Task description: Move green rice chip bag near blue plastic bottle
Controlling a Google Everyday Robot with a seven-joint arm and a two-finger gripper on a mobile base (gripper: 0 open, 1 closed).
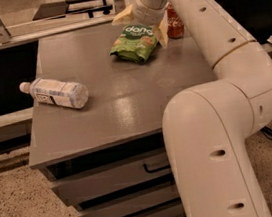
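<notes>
The green rice chip bag [134, 44] lies at the far middle of the grey table top [125, 102]. My gripper [142, 24] reaches down over the bag's far end. It is open, with one cream finger [123, 16] to the left of the bag and the other [161, 32] to its right. The bag rests on the table. The blue plastic bottle [55, 93] lies on its side near the table's left edge, white cap pointing left, well apart from the bag.
A red soda can [174, 22] stands just right of the gripper at the table's far right. My large white arm [215, 134] fills the right foreground. Drawers [120, 178] sit under the table top. A metal rail [39, 33] runs behind the table.
</notes>
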